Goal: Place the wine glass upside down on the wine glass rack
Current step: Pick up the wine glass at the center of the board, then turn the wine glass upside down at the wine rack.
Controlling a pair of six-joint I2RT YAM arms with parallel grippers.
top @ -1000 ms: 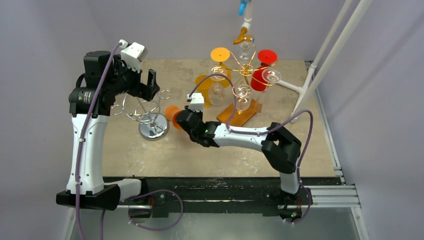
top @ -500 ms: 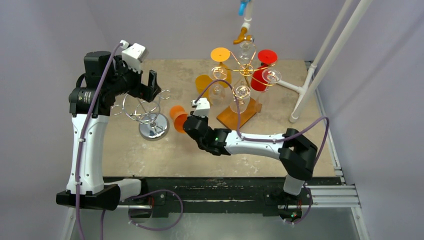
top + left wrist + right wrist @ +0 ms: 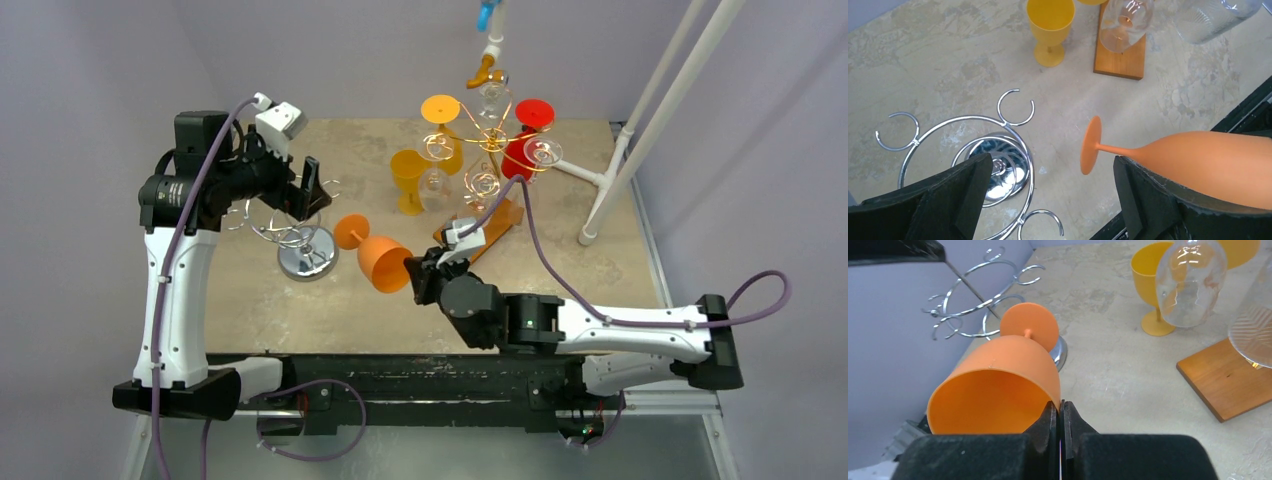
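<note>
The right claw (image 3: 1060, 415) pinches the rim of the orange glass (image 3: 998, 385), held sideways over the bench (image 3: 280, 310), its foot toward the chrome rack (image 3: 307, 262) beneath the wide-open left claw (image 3: 303, 188), with a yellow goblet (image 3: 408, 180) standing behind.

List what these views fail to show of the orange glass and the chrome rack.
Orange plastic wine glass: left wrist view, its rim is cut off by the right edge and the left gripper.
Chrome wire rack: same view, some rings sit behind that gripper's fingers.
Pinched glass wall: right wrist view, hidden inside the shut right gripper.
Patterned clear glass: right wrist view, cut off by the right edge.
</note>
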